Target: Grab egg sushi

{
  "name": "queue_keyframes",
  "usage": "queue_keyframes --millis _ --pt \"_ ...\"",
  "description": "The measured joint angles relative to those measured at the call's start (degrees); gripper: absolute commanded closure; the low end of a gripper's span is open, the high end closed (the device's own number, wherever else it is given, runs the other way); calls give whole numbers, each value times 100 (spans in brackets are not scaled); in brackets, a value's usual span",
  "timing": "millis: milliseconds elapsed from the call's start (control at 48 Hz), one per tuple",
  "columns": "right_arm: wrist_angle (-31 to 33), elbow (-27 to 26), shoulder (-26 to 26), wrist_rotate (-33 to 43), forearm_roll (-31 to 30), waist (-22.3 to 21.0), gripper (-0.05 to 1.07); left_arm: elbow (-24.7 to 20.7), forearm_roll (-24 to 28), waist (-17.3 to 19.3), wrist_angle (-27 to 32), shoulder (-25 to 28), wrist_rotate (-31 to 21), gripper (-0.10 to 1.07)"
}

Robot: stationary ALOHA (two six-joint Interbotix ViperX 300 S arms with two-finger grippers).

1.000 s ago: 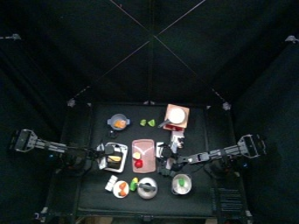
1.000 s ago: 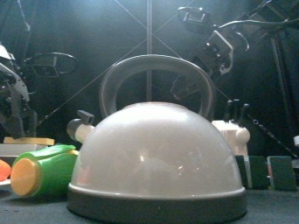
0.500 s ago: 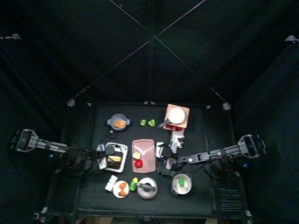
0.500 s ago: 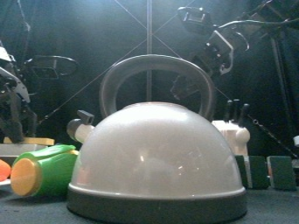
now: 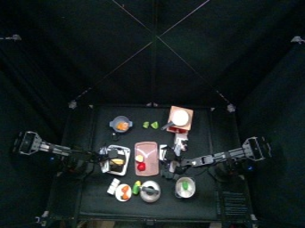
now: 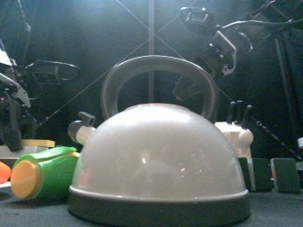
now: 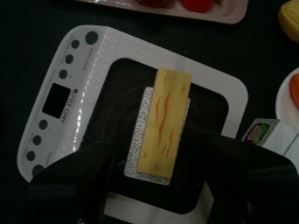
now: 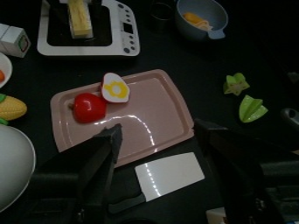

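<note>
From the top view the small black table (image 5: 89, 178) sits in the lower middle of the frame, crowded with toy dishes. The left gripper (image 5: 105, 160) reaches in from the left over a white square-cornered toy cooktop with a dark centre (image 5: 117, 159), apparently because the target lies there. The right gripper (image 5: 170, 166) rests at the right of a pink rectangular plastic tray (image 5: 146, 153).

In the front view a large white kettle with a grey arched handle (image 6: 160, 160) fills the middle and hides most of the table (the sushi's yellow top shows at the left, behind the corn).

The left wrist view gives the clearest account: the egg sushi (image 7: 165, 121), a pale-yellow oblong slab on a speckled strip, lies in the centre of the frame on the cooktop's dark centre. The left gripper's jaws stand spread wide on either side of it at the bottom edge, nothing held, probably lined up for a straddling grasp. The cooktop's white rim carries a row of dots and a small grey panel; small writing is printed beside the panel.

In the right wrist view the right gripper's jaws are parted and empty above the pink tray, and the sushi shows at the upper left.
</note>
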Motion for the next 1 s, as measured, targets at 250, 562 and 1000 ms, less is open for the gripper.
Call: queue_keyframes --millis 250,562,1000 --pt "0 0 0 0 -9 0 6 0 0 -9 0 26 -9 24" --pt "9 0 9 9 0 -9 6 -9 -185 -9 -9 18 -18 35" --pt "0 0 9 26 -9 -9 6 -193 -220 0 0 -62 0 35"
